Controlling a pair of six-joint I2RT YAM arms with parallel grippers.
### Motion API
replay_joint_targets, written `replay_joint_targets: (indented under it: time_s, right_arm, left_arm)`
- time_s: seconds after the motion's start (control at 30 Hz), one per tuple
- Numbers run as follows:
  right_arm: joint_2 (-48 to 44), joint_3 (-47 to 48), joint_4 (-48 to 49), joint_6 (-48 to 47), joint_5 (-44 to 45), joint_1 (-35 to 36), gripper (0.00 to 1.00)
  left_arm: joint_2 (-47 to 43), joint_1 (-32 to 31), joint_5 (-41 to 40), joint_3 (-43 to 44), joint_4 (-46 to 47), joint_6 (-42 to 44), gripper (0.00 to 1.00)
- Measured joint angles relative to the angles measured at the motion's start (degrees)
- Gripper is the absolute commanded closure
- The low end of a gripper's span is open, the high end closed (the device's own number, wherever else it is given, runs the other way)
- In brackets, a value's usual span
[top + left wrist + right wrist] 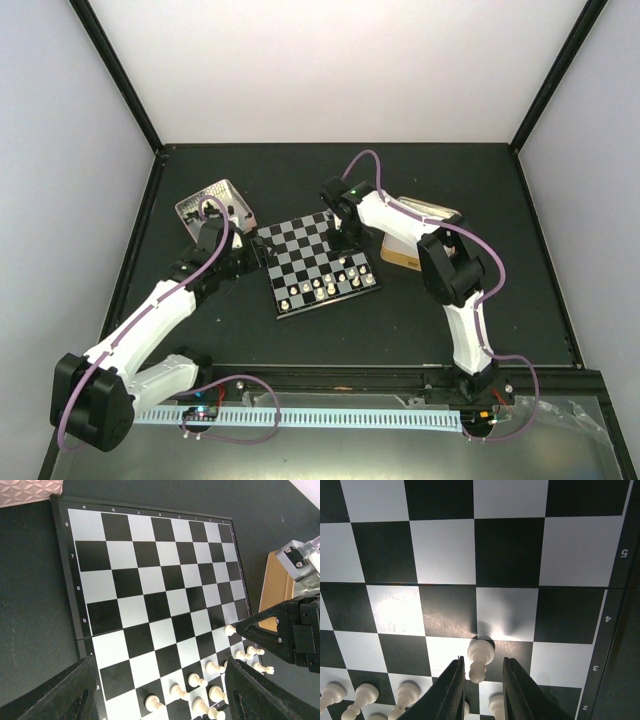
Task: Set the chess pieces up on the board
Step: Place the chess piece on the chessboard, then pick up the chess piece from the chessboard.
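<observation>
While the right claw (481, 666) stands open astride a white pawn (481, 652) on the board (445, 555), apparently clear of it, the placing step looks incomplete. Next move: bring the right claw onto the pawn and close on it. The left claw (160, 669) hovers open and empty above the board.

**Right wrist view.** The board (442, 550), in black and silvery-grey checks, fills the frame. A seam (395, 584) crosses it from side to side. Its dark rim (620, 595) at right carries the numerals (623, 553) 5, 4, 3 and 2. At bottom centre the two dark fingers (451, 692) of the right claw (483, 661) stand parted. A white pawn (480, 654) is between their tips, with a narrow gap on each side. The pawn sits where a pale and a dark square meet. Further white pieces (364, 694) line the bottom left, and two more show between the fingers.
</observation>
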Motion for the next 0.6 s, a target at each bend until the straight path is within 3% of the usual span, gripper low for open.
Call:
replay_joint_targets:
  time_s: [0.23,0.47,0.6]
  right_arm:
    - [0.00,-0.20,0.20,-0.35,0.28,0.15,0.79]
    - [0.02,-1.92,0.76,-0.42,0.26,0.85,0.95]
    - [0.02,-1.92,1.77,-0.11,0.63,0.98,0.96]
  left_arm:
    - [0.00,0.04,0.22,0.00,0.00,-0.02,0.29]
    - [0.00,0.04,0.37,0.00,0.00,-0.02,0.28]
    - [0.00,0.04,0.39,0.00,0.00,-0.02,0.29]
